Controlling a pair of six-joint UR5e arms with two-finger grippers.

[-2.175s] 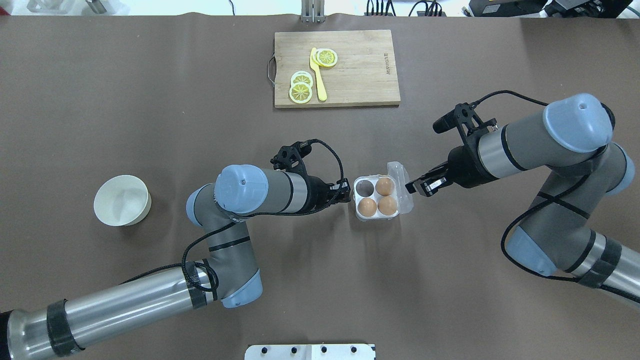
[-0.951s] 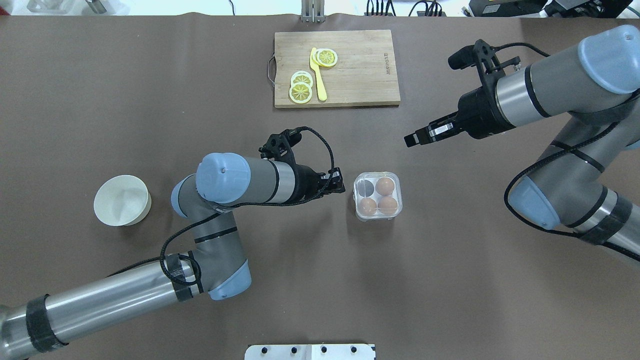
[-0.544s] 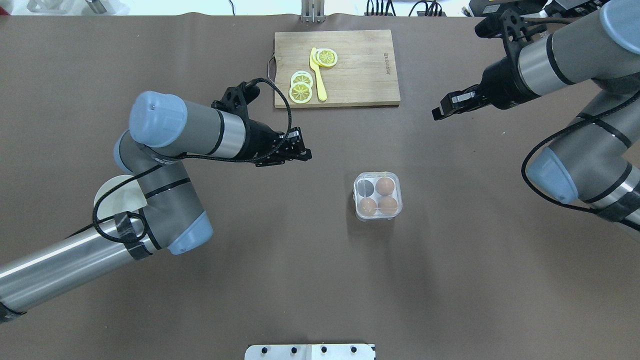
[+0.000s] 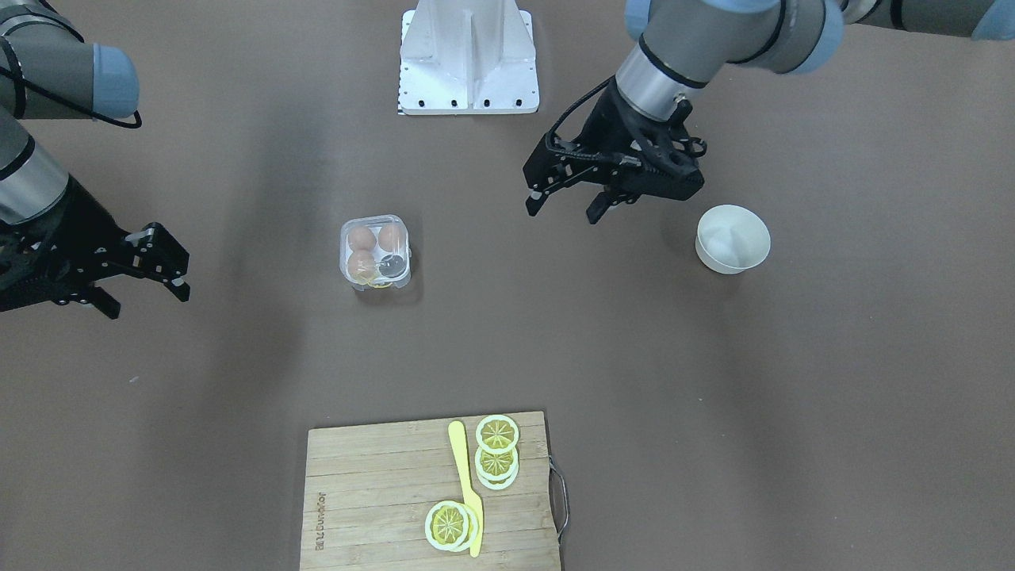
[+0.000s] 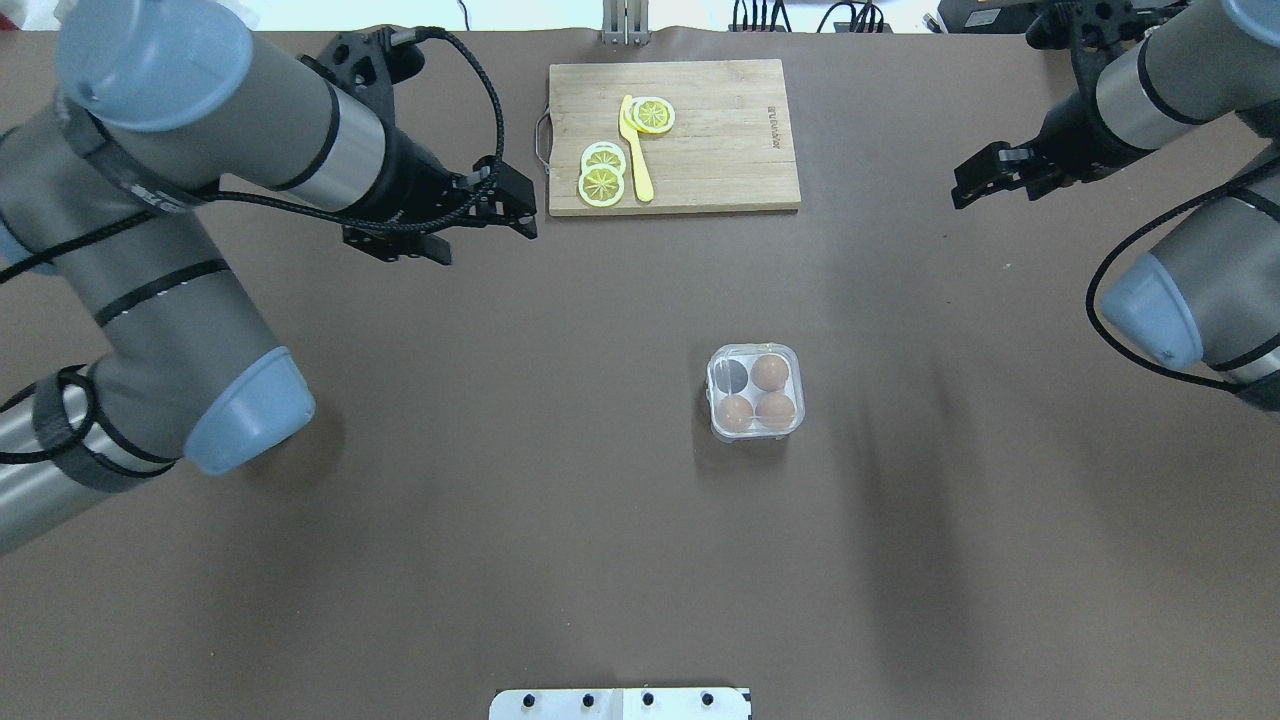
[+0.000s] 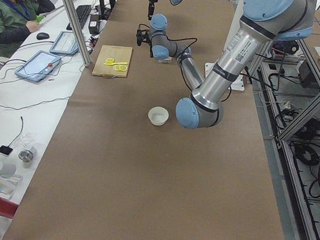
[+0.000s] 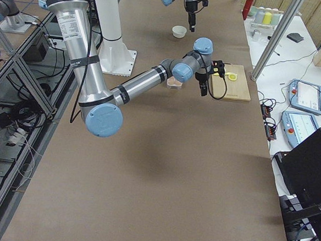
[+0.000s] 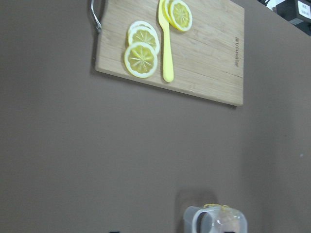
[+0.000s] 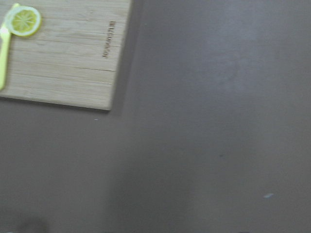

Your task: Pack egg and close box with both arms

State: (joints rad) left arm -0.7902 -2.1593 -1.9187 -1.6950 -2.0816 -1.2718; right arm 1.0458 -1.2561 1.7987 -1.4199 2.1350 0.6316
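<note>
The clear plastic box (image 5: pixel 755 392) stands mid-table with its lid down; it also shows in the front view (image 4: pixel 376 251) and at the bottom edge of the left wrist view (image 8: pixel 216 221). Three alike brown eggs lie inside, one of them at the back right (image 5: pixel 769 372). The fourth cell (image 5: pixel 732 375) looks dark, with no egg in it. My left gripper (image 5: pixel 488 240) is open and empty, raised far to the box's back left. My right gripper (image 5: pixel 990 195) is open and empty, raised far to the box's back right.
A wooden cutting board (image 5: pixel 672 135) with lemon slices (image 5: pixel 602 180) and a yellow knife (image 5: pixel 636 150) lies at the back middle. A white bowl (image 4: pixel 732 238) stands on my left side, hidden under my left arm in the overhead view. The white base plate (image 5: pixel 620 703) sits at the near edge.
The box lid went from open to shut. Both grippers have since drawn back from the box, up and outward. My left arm now covers the bowl in the overhead view.
</note>
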